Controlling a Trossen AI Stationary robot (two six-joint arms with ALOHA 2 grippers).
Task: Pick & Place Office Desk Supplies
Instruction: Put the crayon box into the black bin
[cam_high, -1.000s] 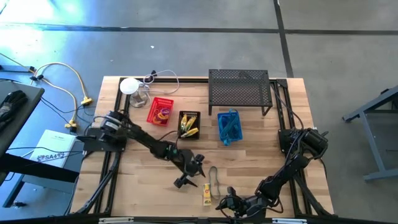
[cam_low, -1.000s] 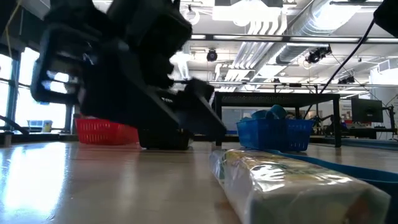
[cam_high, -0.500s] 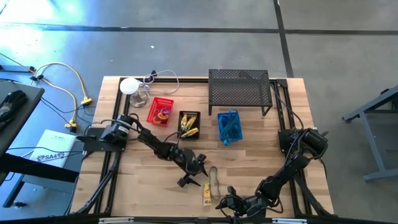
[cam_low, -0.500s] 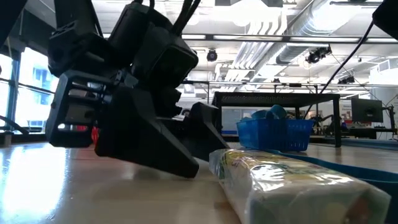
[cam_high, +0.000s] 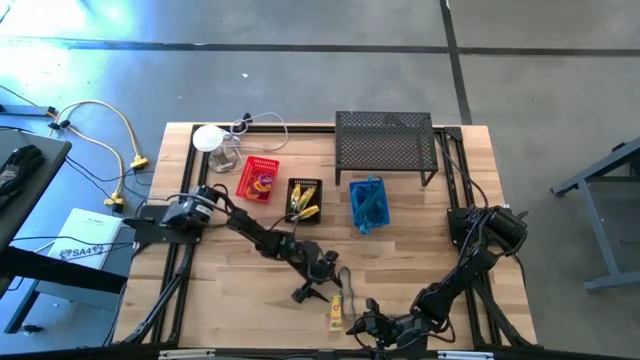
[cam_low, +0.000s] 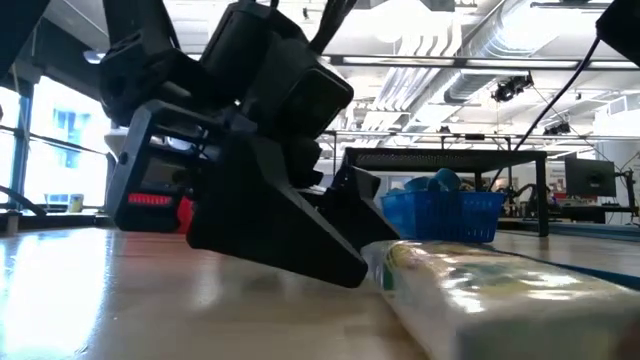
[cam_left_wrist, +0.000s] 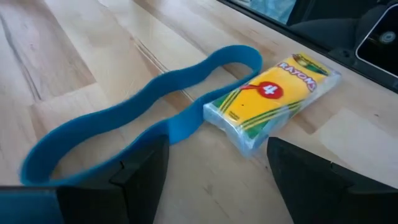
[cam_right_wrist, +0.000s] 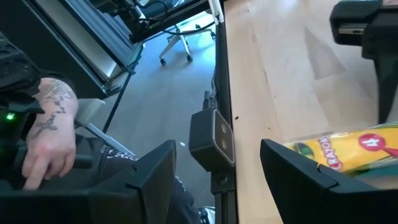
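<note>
- Pale wooden table (cam_high: 230, 290) with a black frame stands on a grey concrete floor; the low view looks across it into a hall with ceiling ducts and lights.
- Left gripper (cam_high: 318, 283) is low over the near middle of the tabletop, fingers (cam_left_wrist: 140, 180) spread wide with nothing between them.
- Just ahead of those fingers lies a blue rubber-band loop (cam_left_wrist: 140, 115), flat on the wood, its near end lying outside the left finger.
- Touching the far side of that loop is a yellow crayon pack (cam_left_wrist: 273, 99) in clear wrap; in the low view the pack (cam_low: 480, 300) lies just beside the gripper's lower finger.
- Farther out, behind the left gripper, three small baskets stand in a row: a black basket (cam_high: 304, 201) with yellow-and-black pieces, a red basket (cam_high: 258, 179) with small coloured rings, and a blue basket (cam_high: 367, 205) holding blue bands.
- Beyond the blue basket stands a black wire-mesh shelf (cam_high: 386, 141); beyond the red one, a white round object (cam_high: 208, 138) with a cable.
- Right gripper (cam_high: 372, 328) waits at the table's near edge, just past the crayon pack, fingers (cam_right_wrist: 155, 174) apart and holding nothing.
- Off the table edge by the right gripper, a person's hand (cam_right_wrist: 43, 137) rests on dark equipment.
</note>
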